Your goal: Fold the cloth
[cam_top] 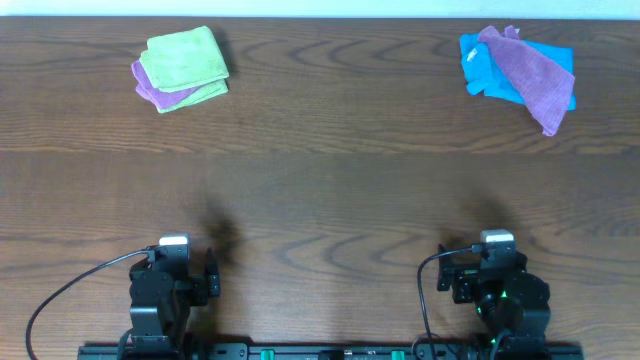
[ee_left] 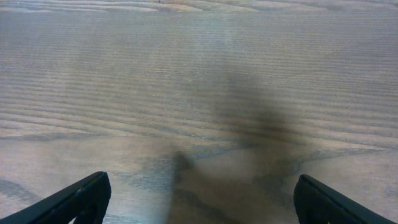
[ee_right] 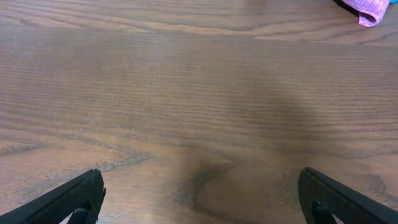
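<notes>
Lime-green soft microfibre cloth [cam_top: 183, 56]: well ahead of left gripper [ee_left: 202, 186], lying atop a folded purple cloth [cam_top: 160, 97]. Looks already folded, so prob. little left to do. If refolding: pinch green layer only, at its near corners, w/o catching purple. Long axis approx left-right, right end tilted slightly away. Left jaws spread, empty; right gripper [ee_right: 200, 177], well right of left gripper, same.

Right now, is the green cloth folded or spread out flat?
Folded, it seems: the green cloth sits as a compact square with layered edges, stacked on a purple cloth, not spread out.
</notes>
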